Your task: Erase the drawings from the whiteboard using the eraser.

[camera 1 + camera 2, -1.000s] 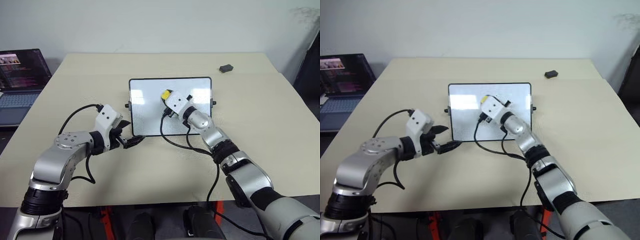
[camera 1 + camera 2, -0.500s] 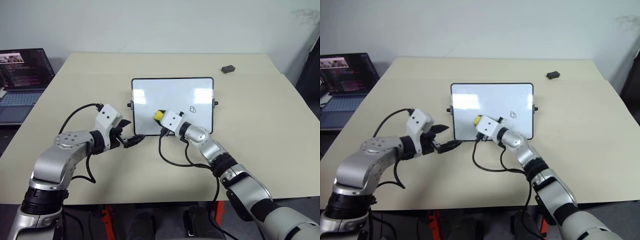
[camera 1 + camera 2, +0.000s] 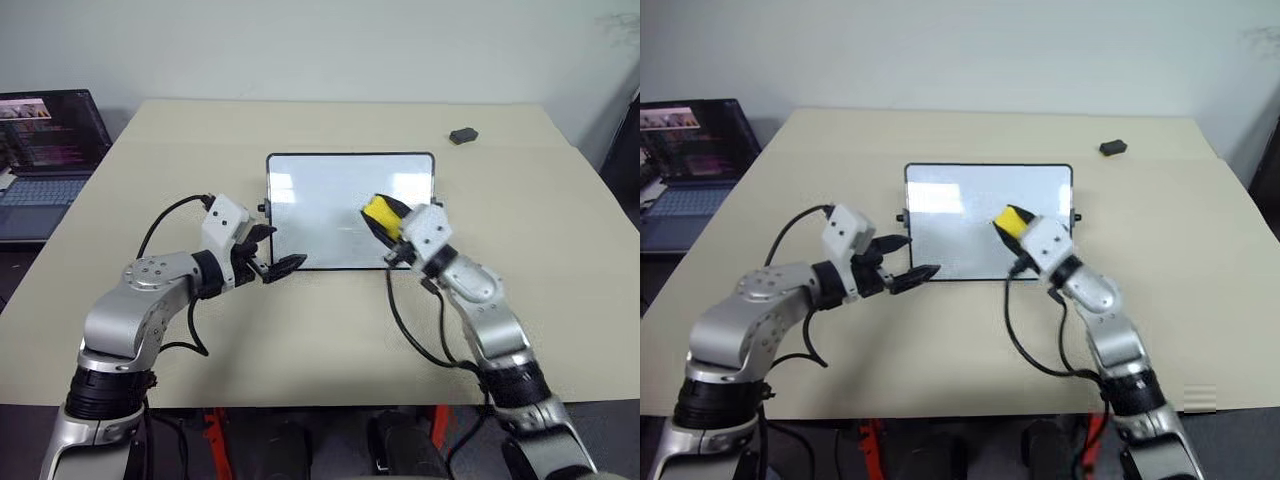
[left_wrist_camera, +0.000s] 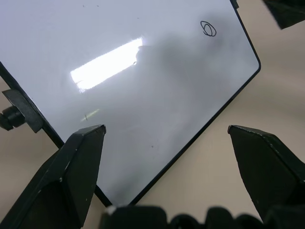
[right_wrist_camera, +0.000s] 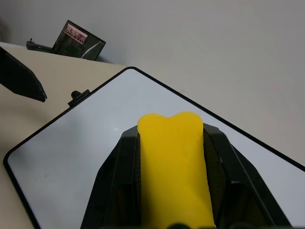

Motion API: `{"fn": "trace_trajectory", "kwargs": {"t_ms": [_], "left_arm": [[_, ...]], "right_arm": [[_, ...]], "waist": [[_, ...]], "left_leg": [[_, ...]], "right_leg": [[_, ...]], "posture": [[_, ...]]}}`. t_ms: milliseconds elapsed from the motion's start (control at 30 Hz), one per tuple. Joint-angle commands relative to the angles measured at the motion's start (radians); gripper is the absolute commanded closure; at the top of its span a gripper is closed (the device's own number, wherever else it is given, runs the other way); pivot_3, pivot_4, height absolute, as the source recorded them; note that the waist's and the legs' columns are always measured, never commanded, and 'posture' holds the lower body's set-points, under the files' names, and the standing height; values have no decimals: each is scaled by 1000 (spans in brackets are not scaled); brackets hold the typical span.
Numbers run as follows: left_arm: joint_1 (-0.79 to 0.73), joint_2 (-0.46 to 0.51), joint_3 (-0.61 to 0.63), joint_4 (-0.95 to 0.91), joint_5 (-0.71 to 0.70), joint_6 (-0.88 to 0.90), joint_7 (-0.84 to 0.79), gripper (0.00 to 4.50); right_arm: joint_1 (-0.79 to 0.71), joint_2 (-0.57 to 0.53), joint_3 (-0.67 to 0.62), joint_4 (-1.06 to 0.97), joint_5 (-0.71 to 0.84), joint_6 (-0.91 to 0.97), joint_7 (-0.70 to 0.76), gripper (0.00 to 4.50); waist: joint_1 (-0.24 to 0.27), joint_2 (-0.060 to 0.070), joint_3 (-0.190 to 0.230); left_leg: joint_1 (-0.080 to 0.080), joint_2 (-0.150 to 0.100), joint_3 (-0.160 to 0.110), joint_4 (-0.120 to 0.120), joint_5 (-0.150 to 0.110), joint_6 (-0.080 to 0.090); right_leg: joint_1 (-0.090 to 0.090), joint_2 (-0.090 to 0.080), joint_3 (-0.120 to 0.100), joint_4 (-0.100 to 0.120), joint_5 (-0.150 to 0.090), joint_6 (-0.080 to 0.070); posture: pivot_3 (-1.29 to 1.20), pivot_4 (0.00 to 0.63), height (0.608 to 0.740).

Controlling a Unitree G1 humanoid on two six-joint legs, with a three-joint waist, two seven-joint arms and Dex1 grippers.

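The right gripper (image 3: 392, 225) is clamped on the yellow eraser (image 3: 381, 214), held over the right part of the whiteboard (image 3: 320, 205); the left gripper (image 3: 272, 250) stands spread wide at the board's near left corner; one small looped drawing (image 4: 208, 28) marks the glossy white; the board stands on a beige table (image 3: 300, 320); a laptop (image 3: 45, 150) sits off its left edge, a small dark object (image 3: 462, 135) far right, a pale wall (image 3: 320, 45) behind.

Black-framed whiteboard (image 3: 330, 205) stands tilted on the counter; one oval scribble (image 4: 208, 28) shows; yellow eraser (image 3: 381, 215) hovers above it, gripped.
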Motion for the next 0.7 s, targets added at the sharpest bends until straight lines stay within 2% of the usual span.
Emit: {"fn": "trace_trajectory", "kwargs": {"t_ms": [33,200,367,700], "left_arm": [[8,14,8,-32,-5,-19,-16,0],[-2,8,-11,-22,2,-29,-28,0],[-41,-11,-38,10,18,-72,-37,0],[-165,-72,-153,121,87,-115,-51,0]], "right_arm": [[114,-35,-39,-135,45,57,14,3199],[251,-49,-28,-199,34,72,3,3199],[323,-53,-23,-202,5,68,-19,3199],[239,-57,-47,-150,9,65,-40,3199]], "waist": [[1,0,0],[0,0,0],[3,0,0],[3,0,0]], "left_leg": [[0,0,0,0,0,0],[1,0,1,0,0,0],[1,0,1,1,0,0],[1,0,1,1,0,0]], "right_leg": [[0,0,0,0,0,0],[0,0,1,0,0,0],[1,1,0,0,0,0],[1,1,0,0,0,0]], "posture": [[0,150,740],[0,150,740],[0,150,740],[0,150,740]]}}
